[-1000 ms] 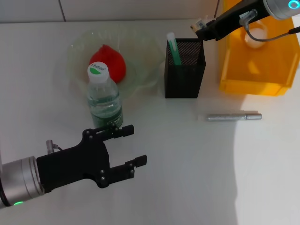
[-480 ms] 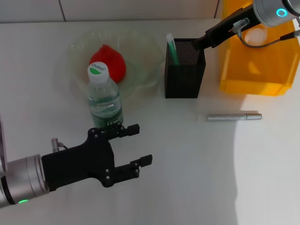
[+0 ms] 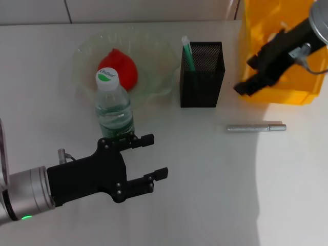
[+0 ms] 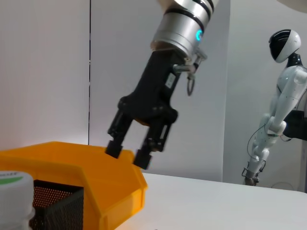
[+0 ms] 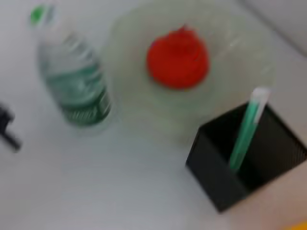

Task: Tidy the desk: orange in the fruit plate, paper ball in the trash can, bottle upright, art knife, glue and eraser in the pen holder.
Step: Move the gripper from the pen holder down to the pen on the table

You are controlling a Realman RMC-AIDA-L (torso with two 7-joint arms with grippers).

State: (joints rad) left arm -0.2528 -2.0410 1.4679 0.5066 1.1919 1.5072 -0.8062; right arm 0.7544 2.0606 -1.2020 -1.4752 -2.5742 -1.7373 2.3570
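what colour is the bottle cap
White with a green mark on the bottle cap; clearest in the head view.

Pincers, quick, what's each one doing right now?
Left pincer: open, empty, beside the clear green-labelled plastic bottle.
Right pincer: open, empty, above the translucent yellow-orange plastic bin.

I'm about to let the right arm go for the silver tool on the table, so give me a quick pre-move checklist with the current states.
1. Silver tool lies flat on the table, nothing touching it: ok.
2. Right end effector open and holding nothing: ok.
3. Pen holder upright, with room beside the green stick: ok.
4. Left end effector open beside the bottle, away from the tool: ok.
5. Orange in the fruit plate, bottle upright: ok.
6. Eraser inside the holder: cannot tell.
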